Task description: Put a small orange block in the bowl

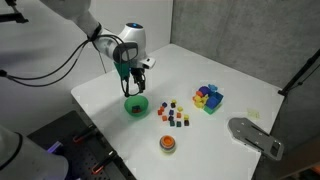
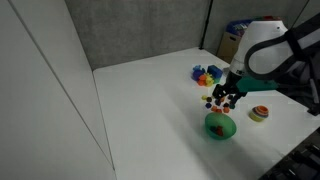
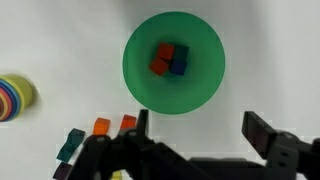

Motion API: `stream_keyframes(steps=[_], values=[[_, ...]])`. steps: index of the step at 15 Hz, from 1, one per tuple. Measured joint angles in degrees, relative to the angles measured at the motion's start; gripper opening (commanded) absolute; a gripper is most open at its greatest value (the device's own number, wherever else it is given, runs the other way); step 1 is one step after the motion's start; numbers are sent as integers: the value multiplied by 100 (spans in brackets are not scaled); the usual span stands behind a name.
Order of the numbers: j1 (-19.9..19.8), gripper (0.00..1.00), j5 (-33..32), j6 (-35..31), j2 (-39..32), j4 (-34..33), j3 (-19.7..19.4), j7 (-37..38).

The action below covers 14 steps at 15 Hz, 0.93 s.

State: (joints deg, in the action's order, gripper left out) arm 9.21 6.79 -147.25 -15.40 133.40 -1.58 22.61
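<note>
My hand (image 3: 200, 135) hangs over the white tabletop (image 3: 60, 40) with its two dark fingers (image 3: 262, 132) spread well apart and nothing between them. Just beyond my fingertips in the wrist view lies the bright green bowl (image 3: 173, 62). Near its middle an orange-red block (image 3: 160, 60) sits touching a blue block (image 3: 179, 63); I cannot tell whether the orange-red part is one cube or two pressed together. Both exterior views show my hand poised straight above the bowl, clear of its rim. On the tabletop just outside the bowl, beside one of my fingers, two small orange cubes (image 3: 115, 125) lie side by side, and a teal cube (image 3: 72, 143) lies near them at the lower edge of the wrist view. They belong to a loose scatter of tiny cubes (image 1: 175, 113) spread out near the bowl, seen whole in an exterior view. Past the scatter toward the tabletop's edge stands a small stack of coloured rings with an orange top (image 1: 167, 144), apart from everything else. Farther off, on the other side of the scatter, sits a heap of big colourful blocks in yellow, blue, red and green. Farthest from me, a flat grey piece (image 1: 255, 137) lies at the tabletop's corner; I cannot tell what it is.
</note>
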Motion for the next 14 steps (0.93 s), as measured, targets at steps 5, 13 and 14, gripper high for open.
stream_keyframes(steps=[5,13,14], values=[[-101,100,-68,610,592,22,44,-322],[-457,100,-811,1396,1576,24,45,-625],[-512,100,-843,1515,1689,24,45,-694]])
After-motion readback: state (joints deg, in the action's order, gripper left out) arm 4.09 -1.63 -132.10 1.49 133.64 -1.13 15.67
